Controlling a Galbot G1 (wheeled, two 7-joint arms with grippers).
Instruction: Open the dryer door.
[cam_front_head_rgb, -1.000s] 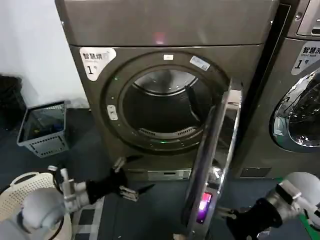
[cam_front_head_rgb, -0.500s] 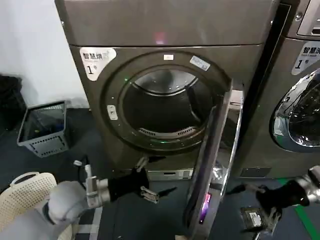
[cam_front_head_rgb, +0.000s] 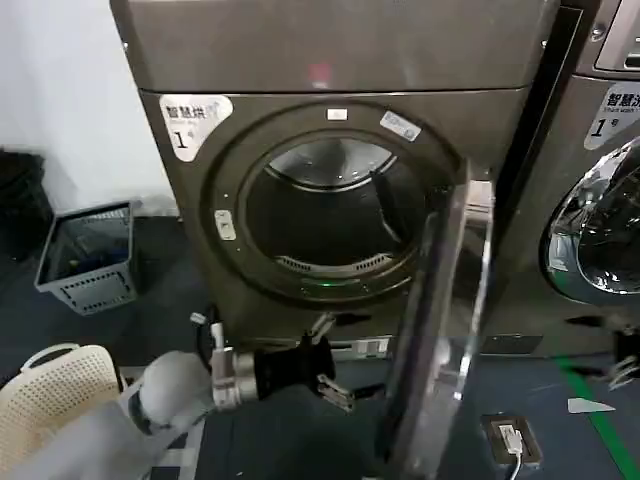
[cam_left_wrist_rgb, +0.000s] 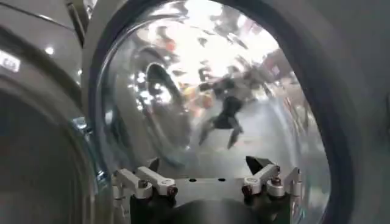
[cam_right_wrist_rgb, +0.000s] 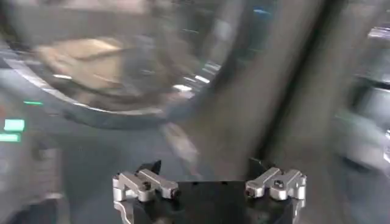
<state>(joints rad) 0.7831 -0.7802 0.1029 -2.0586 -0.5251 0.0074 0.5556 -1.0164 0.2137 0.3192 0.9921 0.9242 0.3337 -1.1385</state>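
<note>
The dryer door (cam_front_head_rgb: 440, 300) stands swung out on its right-side hinge and is edge-on in the head view, leaving the drum opening (cam_front_head_rgb: 320, 220) uncovered. My left gripper (cam_front_head_rgb: 335, 372) is low in front of the dryer, just left of the door's inner face, and it is open with nothing held. In the left wrist view the left gripper (cam_left_wrist_rgb: 206, 164) faces the door's domed glass (cam_left_wrist_rgb: 213, 91) at close range. In the right wrist view the right gripper (cam_right_wrist_rgb: 204, 165) is open and empty, with blurred chrome and grey panels in front of it.
A second machine (cam_front_head_rgb: 600, 200) with its own chrome-rimmed door stands right of the dryer. A grey crate (cam_front_head_rgb: 88, 258) and a white laundry basket (cam_front_head_rgb: 50, 385) sit on the floor at left. A small device (cam_front_head_rgb: 510, 440) and green tape (cam_front_head_rgb: 600, 420) lie at right.
My left gripper has moved right, toward the door's inner side. The door has swung a little wider. The right arm has pulled away to the right edge of the head view.
</note>
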